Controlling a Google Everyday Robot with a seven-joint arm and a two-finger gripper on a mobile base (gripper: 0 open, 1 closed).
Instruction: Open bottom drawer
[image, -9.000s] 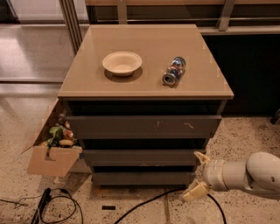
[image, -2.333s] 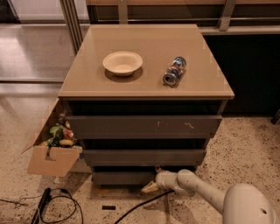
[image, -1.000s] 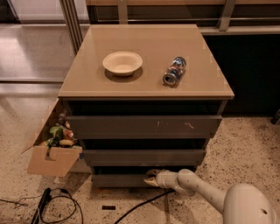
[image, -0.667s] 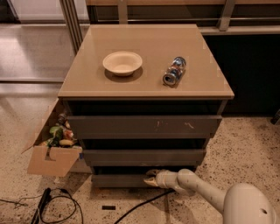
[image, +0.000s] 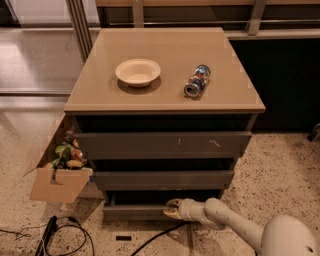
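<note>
Gripper (image: 172, 209) sits low under cabinet's (image: 165, 106) front edge, approx mid-width, against top lip of bottom drawer (image: 132, 210), prob. b/c the handleless front gives no other purchase for pulling; claw pinched shut.

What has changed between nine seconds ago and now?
The hand swung from the right side of the cabinet leftward to the front of the bottom drawer and now sits at its upper edge. That drawer looks drawn out slightly toward the camera. The bowl and can stayed put.
</note>
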